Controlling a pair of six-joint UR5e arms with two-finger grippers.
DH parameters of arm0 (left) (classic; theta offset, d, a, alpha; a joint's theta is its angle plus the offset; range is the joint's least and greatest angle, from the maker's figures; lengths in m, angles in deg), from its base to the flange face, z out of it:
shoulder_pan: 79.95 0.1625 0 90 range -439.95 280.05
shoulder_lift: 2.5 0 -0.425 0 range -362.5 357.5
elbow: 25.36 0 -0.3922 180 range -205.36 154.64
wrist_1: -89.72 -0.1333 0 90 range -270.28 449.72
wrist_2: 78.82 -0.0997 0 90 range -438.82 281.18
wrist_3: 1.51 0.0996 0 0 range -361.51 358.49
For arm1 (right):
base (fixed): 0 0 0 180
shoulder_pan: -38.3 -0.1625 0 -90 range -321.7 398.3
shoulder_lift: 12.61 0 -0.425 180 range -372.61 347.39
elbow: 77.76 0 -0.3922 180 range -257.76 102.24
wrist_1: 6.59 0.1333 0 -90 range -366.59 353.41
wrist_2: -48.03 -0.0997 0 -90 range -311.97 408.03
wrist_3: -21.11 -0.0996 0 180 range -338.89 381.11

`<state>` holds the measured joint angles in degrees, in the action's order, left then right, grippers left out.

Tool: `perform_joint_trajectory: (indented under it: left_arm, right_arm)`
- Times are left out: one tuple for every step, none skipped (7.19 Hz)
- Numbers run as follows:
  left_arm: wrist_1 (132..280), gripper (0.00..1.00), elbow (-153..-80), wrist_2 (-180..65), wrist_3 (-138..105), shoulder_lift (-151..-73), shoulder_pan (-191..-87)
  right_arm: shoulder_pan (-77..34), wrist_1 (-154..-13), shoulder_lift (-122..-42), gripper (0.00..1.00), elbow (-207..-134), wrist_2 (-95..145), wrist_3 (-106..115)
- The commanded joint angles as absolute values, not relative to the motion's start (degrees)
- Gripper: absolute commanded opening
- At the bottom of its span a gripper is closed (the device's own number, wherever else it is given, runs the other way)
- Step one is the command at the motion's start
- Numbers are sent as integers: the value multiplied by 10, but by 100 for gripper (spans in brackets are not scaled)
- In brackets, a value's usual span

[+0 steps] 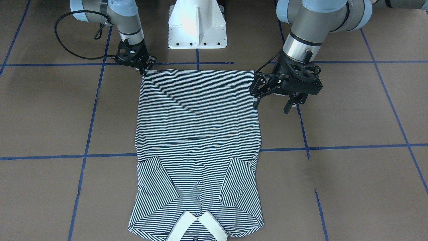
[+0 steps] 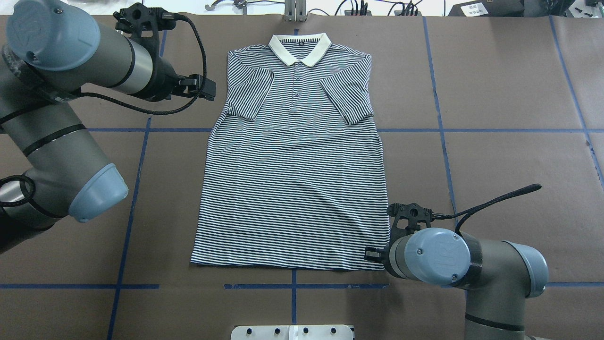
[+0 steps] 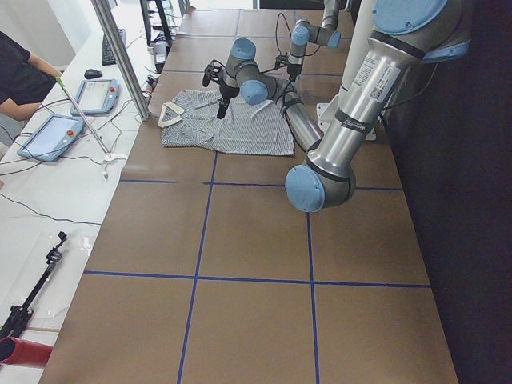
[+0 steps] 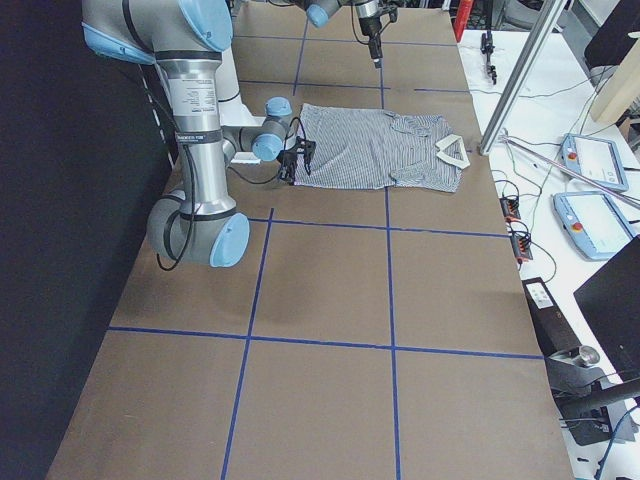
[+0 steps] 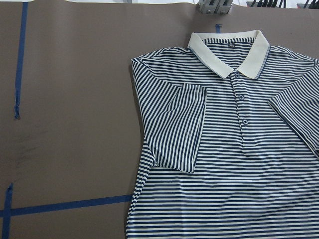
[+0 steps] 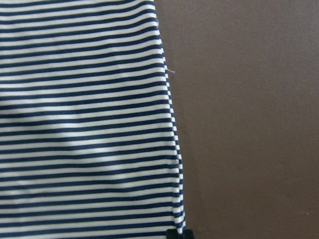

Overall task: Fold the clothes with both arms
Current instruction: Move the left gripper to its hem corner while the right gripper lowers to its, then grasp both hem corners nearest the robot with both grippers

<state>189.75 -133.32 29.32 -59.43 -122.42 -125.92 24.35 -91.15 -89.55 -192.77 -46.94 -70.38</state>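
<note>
Overhead exterior: seeing polo shirt (image 2: 292, 189) lying flat on table (image 2: 495, 165), likely handling soft and limp. Pinching one hem corner with right gripper (image 1: 144, 69); hovering left gripper (image 1: 272, 102), jaws spread, near a sleeve. Judging hem corners best for grasping.

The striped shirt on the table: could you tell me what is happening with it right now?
The shirt is being folded. It lies flat, front up, on the table, both sleeves already turned in over the chest. The right gripper looks shut on the hem corner on its side. The left gripper hangs open in the air off the shirt's other side, holding nothing.
</note>
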Motion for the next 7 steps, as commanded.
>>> perform_joint_trajectory:
  left_arm:
    - [1897, 100, -1330, 295, -601, -1222, -1259]
    - [1898, 100, -1327, 293, -668, -1218, -1251]
    - [1904, 100, -1348, 284, -760, -1179, -1218]
    - [1900, 100, -1380, 223, -836, -1142, -1145]
    - [1898, 100, -1383, 174, -914, -1115, -1087]
    - [1896, 100, -1383, 139, -964, -1097, -1045]
    - [1871, 99, -1386, 112, -990, -1082, -1015]
  right_arm:
    - [240, -922, -889, 0, -1947, -486, -705]
    - [231, -922, -892, 0, -1956, -494, -705]
    - [227, -922, -893, 0, -1970, -497, -705]
    - [219, -922, -895, 0, -1973, -497, -704]
    - [212, -921, -895, 0, -1973, -501, -699]
    - [205, -920, -894, 0, -1973, -510, -699]
    - [201, -919, -891, 0, -1973, -511, -699]
